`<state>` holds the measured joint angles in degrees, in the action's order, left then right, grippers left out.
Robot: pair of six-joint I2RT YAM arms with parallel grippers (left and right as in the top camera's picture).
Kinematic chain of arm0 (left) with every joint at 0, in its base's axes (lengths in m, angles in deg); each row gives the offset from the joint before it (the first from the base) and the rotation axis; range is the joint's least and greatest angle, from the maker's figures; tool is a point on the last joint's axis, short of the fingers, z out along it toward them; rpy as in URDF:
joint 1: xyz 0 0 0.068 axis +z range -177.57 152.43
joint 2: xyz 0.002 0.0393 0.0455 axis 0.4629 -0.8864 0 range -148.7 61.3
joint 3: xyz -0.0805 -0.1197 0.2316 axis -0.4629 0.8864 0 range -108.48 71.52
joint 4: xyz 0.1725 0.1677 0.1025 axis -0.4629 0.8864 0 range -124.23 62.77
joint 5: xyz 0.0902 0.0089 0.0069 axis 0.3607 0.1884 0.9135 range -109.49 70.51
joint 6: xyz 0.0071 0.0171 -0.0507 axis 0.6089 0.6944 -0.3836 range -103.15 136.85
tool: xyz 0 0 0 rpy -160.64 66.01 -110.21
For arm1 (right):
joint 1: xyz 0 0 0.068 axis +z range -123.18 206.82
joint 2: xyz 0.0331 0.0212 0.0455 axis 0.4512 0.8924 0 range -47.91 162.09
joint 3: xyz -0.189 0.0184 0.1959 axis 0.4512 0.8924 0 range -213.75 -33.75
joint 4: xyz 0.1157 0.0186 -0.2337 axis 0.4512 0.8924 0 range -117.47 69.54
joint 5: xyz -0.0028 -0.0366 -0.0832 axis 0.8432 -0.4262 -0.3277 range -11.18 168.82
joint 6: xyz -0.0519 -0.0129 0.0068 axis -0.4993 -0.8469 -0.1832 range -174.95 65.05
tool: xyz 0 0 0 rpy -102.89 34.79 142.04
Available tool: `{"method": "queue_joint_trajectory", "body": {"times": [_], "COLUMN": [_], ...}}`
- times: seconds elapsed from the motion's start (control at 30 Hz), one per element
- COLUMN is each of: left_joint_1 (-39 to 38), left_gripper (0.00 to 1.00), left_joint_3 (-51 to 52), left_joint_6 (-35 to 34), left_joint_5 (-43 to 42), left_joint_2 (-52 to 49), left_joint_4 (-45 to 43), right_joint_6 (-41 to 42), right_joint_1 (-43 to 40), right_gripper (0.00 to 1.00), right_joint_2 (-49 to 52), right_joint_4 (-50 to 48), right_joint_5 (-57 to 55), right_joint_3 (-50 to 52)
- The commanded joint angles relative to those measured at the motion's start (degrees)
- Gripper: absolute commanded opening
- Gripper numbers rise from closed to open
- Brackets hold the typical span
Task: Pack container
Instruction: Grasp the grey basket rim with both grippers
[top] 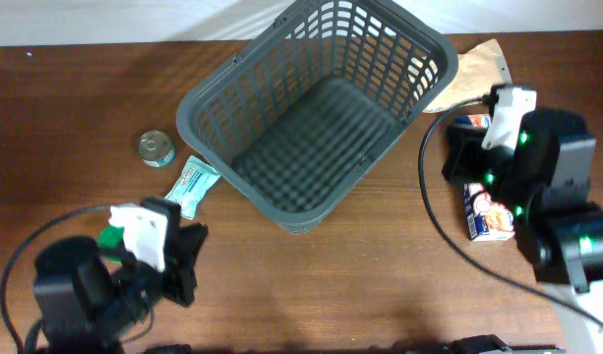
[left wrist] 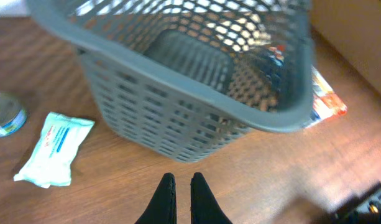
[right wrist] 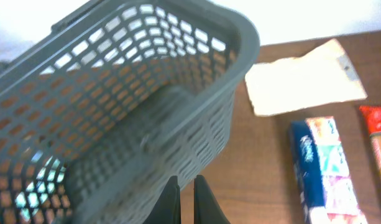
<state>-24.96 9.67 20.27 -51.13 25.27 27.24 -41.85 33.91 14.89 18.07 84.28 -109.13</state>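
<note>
The container (top: 311, 147) is a large dark-grey slotted basket, empty, standing at an angle at the table's middle back. It also shows in the left wrist view (left wrist: 178, 68) and the right wrist view (right wrist: 134, 106). My left gripper (top: 188, 258) is at the front left, shut and empty, high over bare wood a short way left of the basket's near corner (left wrist: 181, 180). My right gripper (top: 454, 157) is at the right, shut and empty, next to the basket's right wall (right wrist: 182, 182).
A tin can (top: 156, 147) and a pale green wipes pack (top: 191, 185) lie left of the basket. A brown paper bag (top: 473, 74), a colourful tissue pack (top: 483, 211) and a red packet (right wrist: 376, 124) lie to its right, near the right arm.
</note>
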Motion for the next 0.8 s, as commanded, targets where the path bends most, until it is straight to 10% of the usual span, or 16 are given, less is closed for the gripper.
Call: {"method": "queue_joint_trajectory", "body": {"times": [0.0, 0.77], "left_joint_1": [-4.72, -49.86], "left_gripper": [0.02, 0.02], "left_joint_3": [-0.85, -0.85], "left_joint_6": [-0.42, -3.89], "left_joint_5": [3.67, 29.22], "left_joint_2": [2.73, -17.55], "left_joint_4": [1.99, -11.8], "right_joint_6": [-1.97, -3.91], "right_joint_1": [-2.6, -4.5], "right_gripper": [0.04, 0.04], "right_joint_2": [5.22, 13.03], "right_joint_4": [-0.15, -4.74], "right_joint_5": [1.46, 6.47], "right_joint_3": [-4.07, -11.21]}}
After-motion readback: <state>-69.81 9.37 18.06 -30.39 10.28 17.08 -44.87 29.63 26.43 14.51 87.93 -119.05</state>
